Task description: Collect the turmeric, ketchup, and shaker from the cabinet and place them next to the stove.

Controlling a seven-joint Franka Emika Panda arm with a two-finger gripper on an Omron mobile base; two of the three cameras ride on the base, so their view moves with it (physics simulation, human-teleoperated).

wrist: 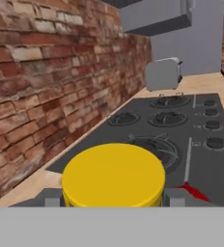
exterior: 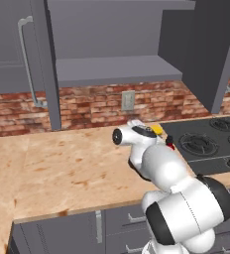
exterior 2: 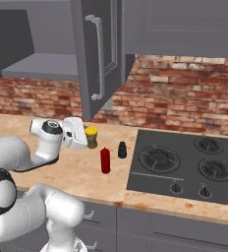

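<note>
Progress: the ketchup [exterior 2: 105,160] and the shaker [exterior 2: 122,149] stand on the counter [exterior 2: 86,179] just left of the stove [exterior 2: 185,167]; I judge these two as done; the cabinet [exterior: 117,69] shelf looks bare, as far as it shows.
Turmeric: the turmeric [exterior 2: 91,137] is in the gripper [exterior 2: 85,134], near the other two items and a little further from the stove; whether its base rests on the counter I cannot tell.
Gripper: it is closed on the jar, one finger at each side of the yellow lid (the hand view shows this best).
Left to do: release the jar beside the stove and move the arm away; this is my judgement only.
Right base view: it shows all three items together, and the gap between them and the stove edge.
Left base view: the arm hides most; the yellow lid and a bit of red show.
Hand view: the lid from close, the burners behind, and a toaster [wrist: 163,73] far on the counter.
</note>
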